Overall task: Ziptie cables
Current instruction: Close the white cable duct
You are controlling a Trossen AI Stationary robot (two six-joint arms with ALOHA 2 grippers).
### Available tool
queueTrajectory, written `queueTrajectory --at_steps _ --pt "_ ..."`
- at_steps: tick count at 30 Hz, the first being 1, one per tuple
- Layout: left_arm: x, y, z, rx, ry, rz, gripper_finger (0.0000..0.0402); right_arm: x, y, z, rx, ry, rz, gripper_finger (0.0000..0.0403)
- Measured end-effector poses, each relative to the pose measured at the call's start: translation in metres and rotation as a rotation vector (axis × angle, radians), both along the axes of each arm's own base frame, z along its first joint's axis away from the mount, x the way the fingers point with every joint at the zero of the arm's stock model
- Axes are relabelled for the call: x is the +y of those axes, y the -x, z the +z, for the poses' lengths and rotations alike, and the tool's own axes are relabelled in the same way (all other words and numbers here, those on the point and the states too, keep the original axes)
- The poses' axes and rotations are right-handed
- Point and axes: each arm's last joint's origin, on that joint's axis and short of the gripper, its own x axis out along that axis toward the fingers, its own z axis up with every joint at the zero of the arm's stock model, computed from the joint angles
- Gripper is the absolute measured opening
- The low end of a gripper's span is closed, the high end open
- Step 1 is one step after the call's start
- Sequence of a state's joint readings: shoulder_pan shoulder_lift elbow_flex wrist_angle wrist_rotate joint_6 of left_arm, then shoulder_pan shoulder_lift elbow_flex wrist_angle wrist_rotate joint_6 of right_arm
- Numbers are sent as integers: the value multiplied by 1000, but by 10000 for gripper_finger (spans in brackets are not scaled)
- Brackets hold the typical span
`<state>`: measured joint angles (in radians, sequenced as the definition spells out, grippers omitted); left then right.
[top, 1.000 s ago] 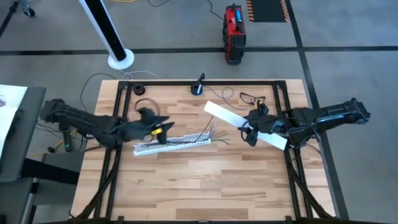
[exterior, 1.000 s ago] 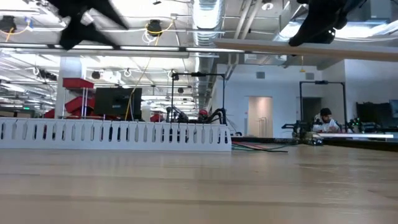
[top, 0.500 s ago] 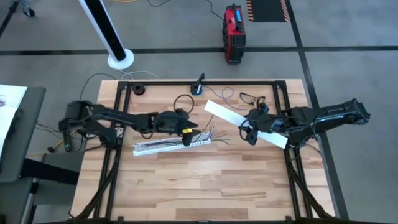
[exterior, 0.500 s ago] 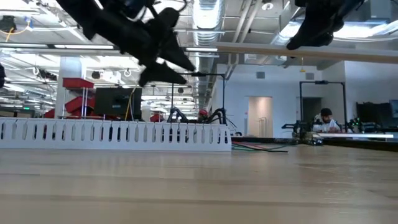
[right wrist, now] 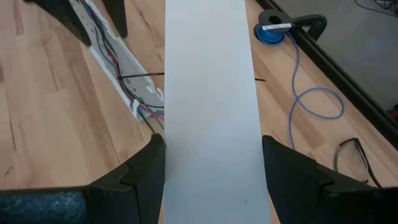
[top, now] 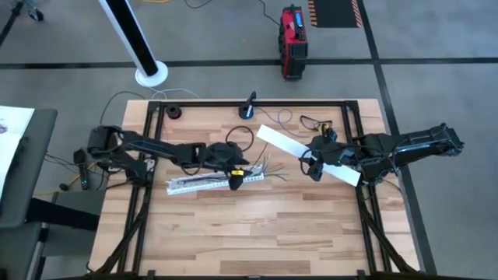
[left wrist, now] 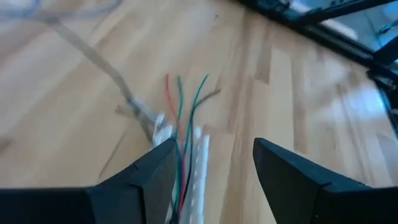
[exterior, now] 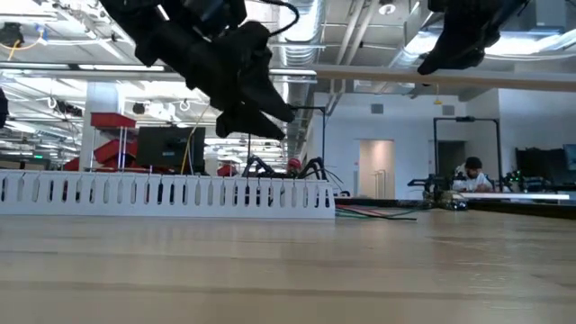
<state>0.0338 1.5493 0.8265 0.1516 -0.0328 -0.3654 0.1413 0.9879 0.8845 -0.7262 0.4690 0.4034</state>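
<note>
Wood table [top: 257, 225] on a black frame, grey floor around it, a red box [top: 293, 31] on the floor past the far edge; the low view shows an open workshop hall with a person seated far back. Left arm reaches from the table's left edge toward the middle, stretched long and low, its gripper [top: 236, 180] angled down over the right end of the slotted white duct [top: 210, 180] that lies flat near table centre. Left fingers [left wrist: 146, 180] stand apart with a clear gap, holding nothing. Cables [top: 264, 167] lie in the duct and fan out of its right end in a loose straggle on the wood, red, green and dark strands, just ahead of the left gripper and between its fingers in the wrist view; whether it touches them I cannot tell. Right arm comes in from the right edge, raised above the table, its gripper [top: 310, 166] closed on a flat white strip [top: 307, 155] that runs diagonally from near the far middle toward the right edge, held level off the surface. The strip's left end is just beyond the cable tips, apart from them. A blue cord [right wrist: 317, 102] with a small round device [right wrist: 272, 31] lies near the far edge.
</note>
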Motion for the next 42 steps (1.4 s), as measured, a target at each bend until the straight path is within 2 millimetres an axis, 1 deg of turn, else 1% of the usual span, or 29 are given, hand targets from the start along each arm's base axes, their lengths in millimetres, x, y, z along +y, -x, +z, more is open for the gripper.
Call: queueTrajectory --at_steps 1,3,5,7,10,13,17,20,22,25,28,30,32,35,36,38,42 --pt "0 -1 -4 19 -6 -4 208 0 0 0 -2 -1 0 218" --pt "1 -2 -20 90 7 -5 208 0 0 0 -2 -6 -5 218" --pt "1 -5 -30 113 26 -16 208 0 0 0 -6 -7 -5 218" --pt "-2 -8 -34 113 16 -28 208 0 0 0 -9 -10 -7 218" --pt "-1 -10 -38 133 -20 0 208 1 0 0 -15 -36 -6 218" --pt "1 -13 -32 111 -60 -11 209 1 0 0 -18 -45 -10 218" --pt "1 -9 -37 173 -63 -33 209 1 -1 0 -20 -45 -11 218" --pt "1 -16 -23 143 -46 -49 209 1 -1 0 -21 -46 -11 218" --pt "1 -19 -20 185 -32 -78 209 1 -1 1 -25 -46 -13 218" --pt "-1 -22 -22 280 -34 -144 209 1 -2 1 -33 -48 -14 218" --pt "0 -29 -17 302 -48 -192 209 1 -2 2 -42 -50 -15 218" --pt "3 -30 -18 355 -56 -205 209 1 -2 2 -46 -51 -15 218" --pt "7 -35 -13 360 -50 -200 209 1 -2 2 -45 -56 -15 218" --pt "10 -41 4 294 -56 -193 209 1 -2 2 -48 -62 -15 218" --pt "11 -41 7 293 -61 -197 209 1 -2 2 -48 -63 -14 218" --pt "13 -39 6 325 -59 -215 209 1 -3 2 -49 -64 -14 218" --pt "23 -36 2 357 12 -235 213 1 -2 2 -50 -64 -14 218"
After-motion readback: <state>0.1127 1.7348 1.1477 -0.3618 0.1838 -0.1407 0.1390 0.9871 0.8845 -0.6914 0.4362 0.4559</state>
